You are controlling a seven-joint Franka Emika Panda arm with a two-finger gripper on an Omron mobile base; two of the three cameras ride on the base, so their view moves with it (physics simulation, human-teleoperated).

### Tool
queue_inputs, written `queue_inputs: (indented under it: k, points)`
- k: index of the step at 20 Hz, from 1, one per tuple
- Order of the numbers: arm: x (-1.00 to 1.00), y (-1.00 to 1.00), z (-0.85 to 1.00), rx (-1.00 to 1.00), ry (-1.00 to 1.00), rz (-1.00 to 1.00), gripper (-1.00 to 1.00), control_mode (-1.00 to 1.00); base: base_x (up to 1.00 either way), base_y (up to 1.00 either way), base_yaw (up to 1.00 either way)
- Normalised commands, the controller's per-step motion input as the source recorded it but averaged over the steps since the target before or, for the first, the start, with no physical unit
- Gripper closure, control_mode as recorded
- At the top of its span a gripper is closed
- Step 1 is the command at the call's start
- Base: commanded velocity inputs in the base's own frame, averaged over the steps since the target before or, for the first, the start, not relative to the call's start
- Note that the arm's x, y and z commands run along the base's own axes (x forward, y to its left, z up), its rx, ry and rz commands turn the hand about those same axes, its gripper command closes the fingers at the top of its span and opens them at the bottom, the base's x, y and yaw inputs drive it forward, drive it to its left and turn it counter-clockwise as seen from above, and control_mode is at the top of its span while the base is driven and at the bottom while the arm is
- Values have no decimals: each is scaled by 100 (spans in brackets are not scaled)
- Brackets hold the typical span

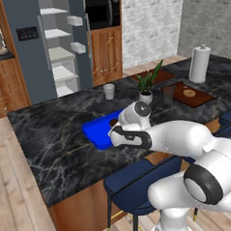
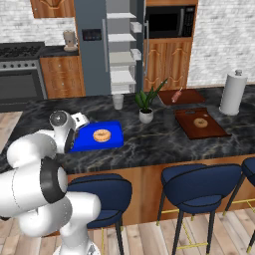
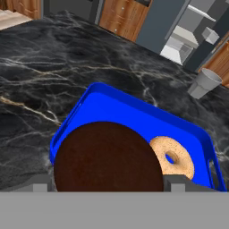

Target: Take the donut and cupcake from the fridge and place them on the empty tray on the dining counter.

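Step in hand: placing item 2 of 2. Jaws (image 3: pixel 107 190) pinch cupcake (image 3: pixel 107 156) above blue tray (image 3: pixel 74 117), donut (image 3: pixel 173 157) already in. Next: lower, release.

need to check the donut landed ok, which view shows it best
The right base view: the donut lies whole and unobstructed, flat on the blue tray. In the hand view the donut is larger, but the cupcake overlaps its edge. In the left base view the arm covers that part of the tray.
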Motion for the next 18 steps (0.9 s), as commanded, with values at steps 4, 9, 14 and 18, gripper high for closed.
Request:
queue_inputs:
  k: [4,9,14,18]
  points:
    - [25,3,-16,0,0,0,100,-100,0,0,0]
    - [24,0,-11,0,0,0,100,-100,0,0,0]
    - [18,0,-15,0,0,0,100,-100,0,0,0]
    - [9,3,-20,0,0,0,100,-100,0,0,0]
